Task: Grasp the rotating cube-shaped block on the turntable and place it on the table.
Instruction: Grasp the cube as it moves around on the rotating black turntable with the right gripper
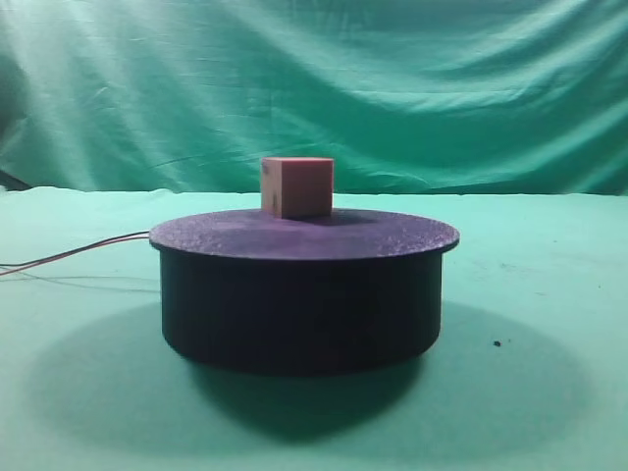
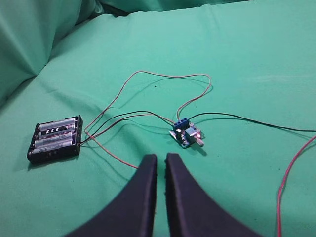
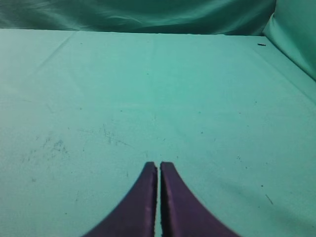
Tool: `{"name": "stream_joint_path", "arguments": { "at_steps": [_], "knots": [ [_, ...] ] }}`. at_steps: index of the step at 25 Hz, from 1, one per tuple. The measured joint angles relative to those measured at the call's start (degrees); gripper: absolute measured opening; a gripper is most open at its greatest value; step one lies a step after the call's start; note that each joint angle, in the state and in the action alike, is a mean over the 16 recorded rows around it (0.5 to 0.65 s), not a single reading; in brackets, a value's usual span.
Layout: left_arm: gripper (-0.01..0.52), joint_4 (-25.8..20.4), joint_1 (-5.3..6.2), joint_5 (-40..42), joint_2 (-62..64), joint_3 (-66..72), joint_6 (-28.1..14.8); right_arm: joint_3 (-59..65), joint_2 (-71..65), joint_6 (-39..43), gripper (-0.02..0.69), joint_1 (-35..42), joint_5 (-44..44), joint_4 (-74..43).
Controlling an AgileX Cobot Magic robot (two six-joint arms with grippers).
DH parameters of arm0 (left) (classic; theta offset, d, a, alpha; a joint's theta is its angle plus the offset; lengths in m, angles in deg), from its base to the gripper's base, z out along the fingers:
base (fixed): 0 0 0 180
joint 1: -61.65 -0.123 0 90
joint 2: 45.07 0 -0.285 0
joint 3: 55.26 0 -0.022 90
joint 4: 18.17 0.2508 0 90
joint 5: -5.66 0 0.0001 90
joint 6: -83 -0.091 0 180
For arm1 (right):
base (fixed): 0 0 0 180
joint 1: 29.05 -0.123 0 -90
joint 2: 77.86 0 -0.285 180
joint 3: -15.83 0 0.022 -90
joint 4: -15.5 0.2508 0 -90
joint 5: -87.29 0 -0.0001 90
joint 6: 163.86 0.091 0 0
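Green cloth covered the table [image 1: 549, 294] and hung in folds as the backdrop [image 1: 442, 88] behind it. In the exterior high view we observed the turntable [image 1: 299, 304], a squat black drum with a rough, slightly overhanging disc top, standing on the cloth near the middle of the frame. We located the block [image 1: 297, 186], a small pinkish-tan cube, resting on the disc top, toward the rear edge and close to the centre line, one vertical edge turned toward the camera. Thin red wires [image 1: 74, 253] left the drum on its left side and ran off the frame. Neither arm appeared in that view. In the left wrist view we saw the left gripper [image 2: 161, 160] with its two dark fingers drawn nearly together, a narrow slit between the tips, and nothing between them; it hung above the cloth. Beyond it lay a small blue circuit board [image 2: 186, 134] and, to the left and well apart from it, a black battery holder [image 2: 55, 139] with cells fitted, the two joined by red and black wires. In the right wrist view we saw the right gripper [image 3: 159, 168] closed with its tips all but touching, holding nothing, above bare green cloth.
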Motion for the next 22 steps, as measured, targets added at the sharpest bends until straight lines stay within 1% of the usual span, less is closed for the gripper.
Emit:
{"name": "stream_joint_path", "arguments": {
  "at_steps": [3,9,11,13,15,17,22],
  "knots": [
    [0.000,0.0,0.00,0.0,0.0,0.0,0.0,0.0,0.0,0.3,0.000,0.0,4.1,0.6],
    [0.000,0.0,0.00,0.0,0.0,0.0,0.0,-0.1,0.0,1.1,0.000,0.0,16.3,2.5],
    [0.000,0.0,0.00,0.0,0.0,0.0,0.0,-1.0,-0.2,1.4,0.000,0.0,18.9,2.9],
    [0.000,0.0,0.00,0.0,0.0,0.0,0.0,-2.7,-0.7,1.6,0.000,0.0,19.6,3.4],
    [0.000,0.0,0.00,0.0,0.0,0.0,0.0,-5.1,-1.8,1.8,0.000,0.0,18.0,3.8],
    [0.000,0.0,0.00,0.0,0.0,0.0,0.0,-8.0,-3.4,1.9,0.000,0.0,14.6,4.0],
    [0.000,0.0,0.00,0.0,0.0,0.0,0.0,-15.5,-8.8,1.8,0.000,0.0,1.2,4.1]
  ]
}}
